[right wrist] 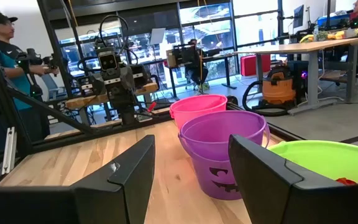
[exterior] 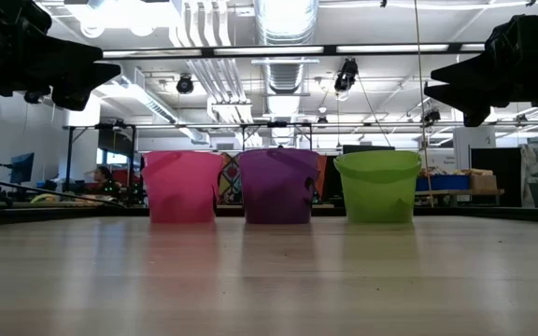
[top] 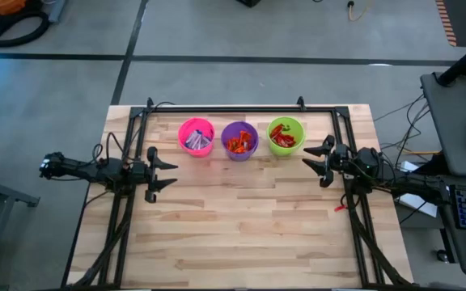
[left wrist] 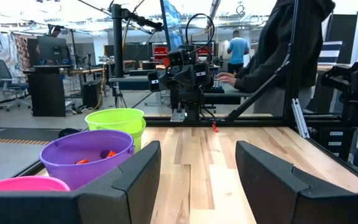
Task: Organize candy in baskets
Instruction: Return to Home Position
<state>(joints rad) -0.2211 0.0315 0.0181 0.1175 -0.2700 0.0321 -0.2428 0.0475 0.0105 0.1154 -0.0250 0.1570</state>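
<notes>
Three baskets stand upright in a row on their bases near the table's far edge: pink (top: 196, 136), purple (top: 239, 140), lime green (top: 285, 135). Candy lies inside each: blue-and-white wrappers (top: 196, 142) in the pink one, orange ones (top: 238, 145) in the purple one, red ones (top: 283, 139) in the green one. My left gripper (top: 168, 173) hovers open at the table's left side, level, clear of everything. My right gripper (top: 315, 160) hovers open at the right side, just near of the green basket, touching nothing.
A black metal frame (top: 225, 109) runs along the table's far edge and down both sides. A small red scrap (top: 339, 208) lies by the right rail. The bare wood (top: 241, 226) nearer than the baskets is free room. People stand beyond the table in the wrist views.
</notes>
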